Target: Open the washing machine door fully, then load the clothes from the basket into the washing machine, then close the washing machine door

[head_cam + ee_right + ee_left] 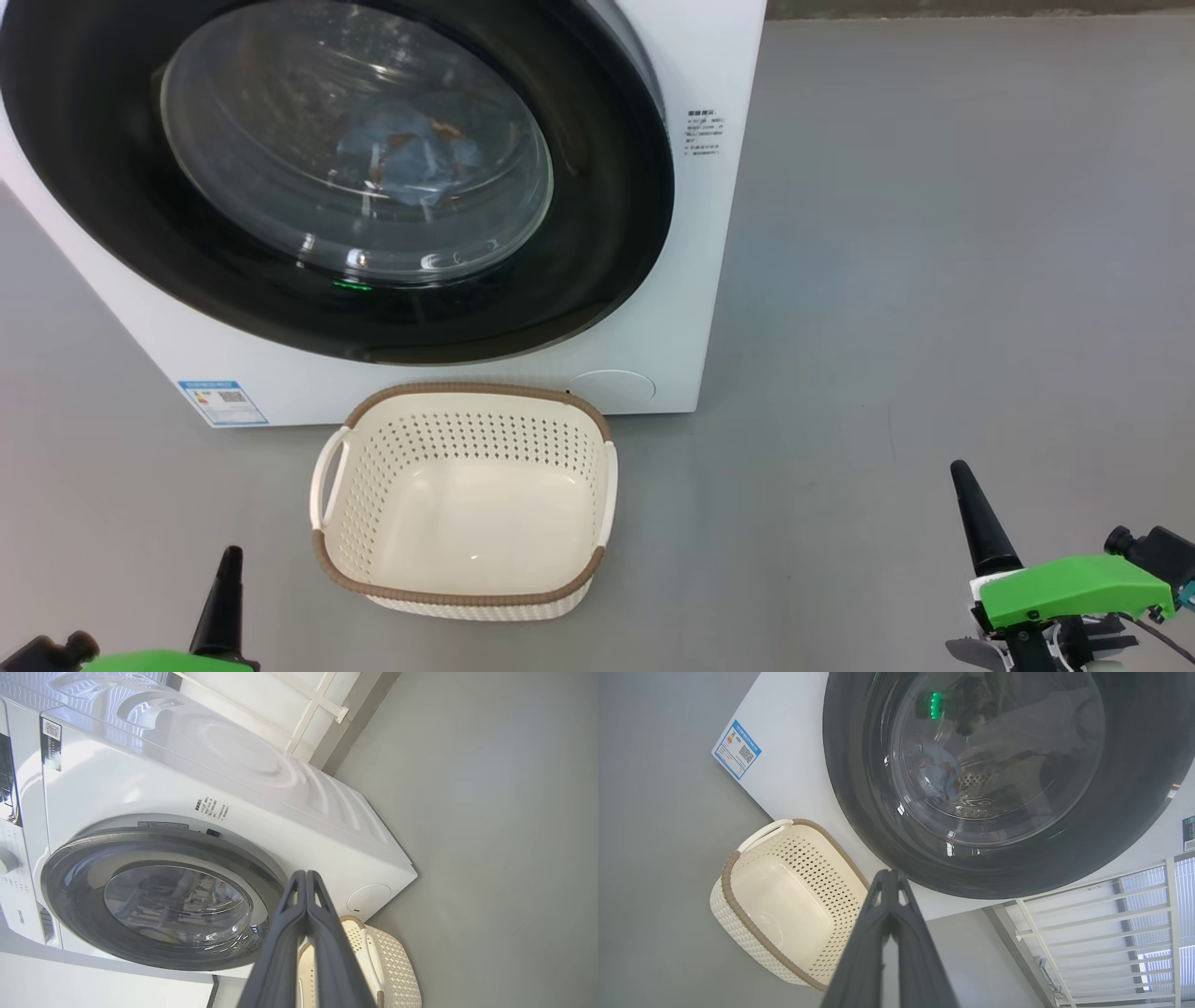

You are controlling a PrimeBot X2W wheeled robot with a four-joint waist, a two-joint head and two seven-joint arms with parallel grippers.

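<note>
The white washing machine (672,75) stands ahead with its black-rimmed round door (597,233) slightly ajar. Through the glass, light blue clothes (411,159) lie inside the drum; the left wrist view shows the clothes (938,777) too. The cream basket (467,597) sits on the floor in front of the machine and holds nothing. My left gripper (229,560) rests low at the left, shut and holding nothing. My right gripper (962,476) is low at the right, also shut on nothing. Both are well back from the door (70,891) and the basket (738,891).
Grey floor (934,280) spreads wide to the right of the machine. A blue label sticker (222,401) marks the machine's lower left front. A white railing (1101,933) stands beside the machine in the left wrist view.
</note>
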